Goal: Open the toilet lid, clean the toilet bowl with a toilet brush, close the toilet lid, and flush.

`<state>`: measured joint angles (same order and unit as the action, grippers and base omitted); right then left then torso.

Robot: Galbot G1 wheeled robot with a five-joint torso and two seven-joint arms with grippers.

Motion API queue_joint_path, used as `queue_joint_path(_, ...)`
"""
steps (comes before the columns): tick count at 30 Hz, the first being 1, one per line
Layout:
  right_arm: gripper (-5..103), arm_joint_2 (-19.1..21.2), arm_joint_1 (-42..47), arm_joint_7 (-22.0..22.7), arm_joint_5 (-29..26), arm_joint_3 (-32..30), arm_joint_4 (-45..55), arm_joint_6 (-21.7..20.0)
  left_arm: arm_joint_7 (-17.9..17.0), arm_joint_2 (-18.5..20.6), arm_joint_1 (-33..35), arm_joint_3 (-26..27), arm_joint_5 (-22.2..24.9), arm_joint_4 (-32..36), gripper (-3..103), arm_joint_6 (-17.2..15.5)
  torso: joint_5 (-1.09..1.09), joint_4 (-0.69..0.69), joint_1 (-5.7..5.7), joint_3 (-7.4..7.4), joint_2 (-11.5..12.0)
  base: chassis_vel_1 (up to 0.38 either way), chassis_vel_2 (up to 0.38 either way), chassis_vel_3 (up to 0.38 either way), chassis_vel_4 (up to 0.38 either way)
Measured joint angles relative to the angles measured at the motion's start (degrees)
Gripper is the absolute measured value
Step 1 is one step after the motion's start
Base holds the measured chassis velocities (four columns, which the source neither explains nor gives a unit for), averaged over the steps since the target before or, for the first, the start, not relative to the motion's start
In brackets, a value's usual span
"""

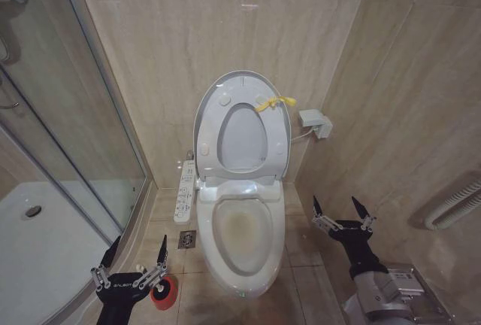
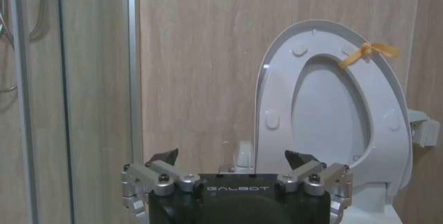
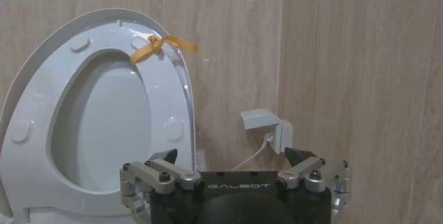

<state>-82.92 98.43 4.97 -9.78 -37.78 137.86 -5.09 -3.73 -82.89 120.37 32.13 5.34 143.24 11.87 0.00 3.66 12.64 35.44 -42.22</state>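
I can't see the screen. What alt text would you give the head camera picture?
A white toilet bowl with a yellowish stain stands against beige tile, its toilet lid and seat raised upright. The left hand hovers open low beside a red brush holder on the floor; the right hand, also open, hangs beside the bowl's other side.

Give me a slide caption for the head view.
Toilet lid raised, stained toilet bowl exposed; left hand open above the toilet brush, right hand open beside the bowl.
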Motion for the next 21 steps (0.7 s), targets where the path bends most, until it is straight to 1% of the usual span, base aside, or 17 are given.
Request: queue_joint_path(21, 100, 0.00, 0.00, 0.00, 0.00, 0.00, 0.00, 0.00, 0.00, 0.00, 0.00, 0.00, 0.00, 0.00, 100, 0.00, 0.00, 0.00, 0.00, 0.00, 0.00, 0.000, 0.000, 0.000, 0.000)
